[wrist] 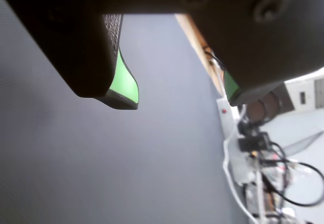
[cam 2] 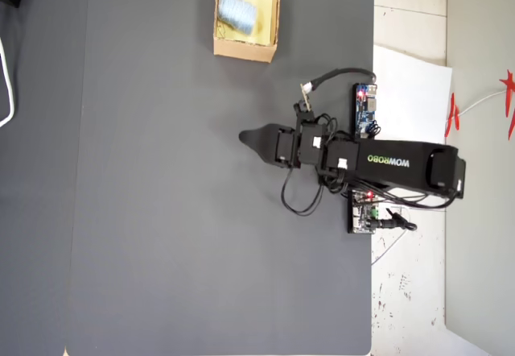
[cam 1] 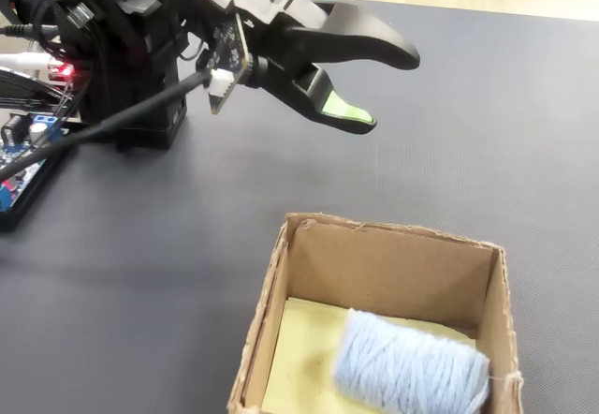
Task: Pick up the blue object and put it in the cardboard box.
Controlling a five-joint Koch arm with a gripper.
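Observation:
The blue object [cam 1: 412, 372], a pale blue yarn bundle, lies inside the cardboard box [cam 1: 374, 269] on its yellowish floor. The overhead view shows the box [cam 2: 246, 51] at the mat's top edge with the bundle [cam 2: 237, 10] in it. My gripper [cam 1: 388, 91] hovers above the grey mat, well away from the box, open with nothing between its green-padded fingers. In the wrist view the gripper [wrist: 179, 101] shows a wide gap over bare mat; neither the box nor the bundle appears there. From overhead the gripper [cam 2: 245, 138] points left, below the box.
The arm base [cam 1: 122, 58] with cables stands at the left of the fixed view. A circuit board [cam 2: 366, 110] and wires lie along the mat's right edge. A white power strip [wrist: 225, 113] and tangled cables [wrist: 268, 153] lie beyond the mat.

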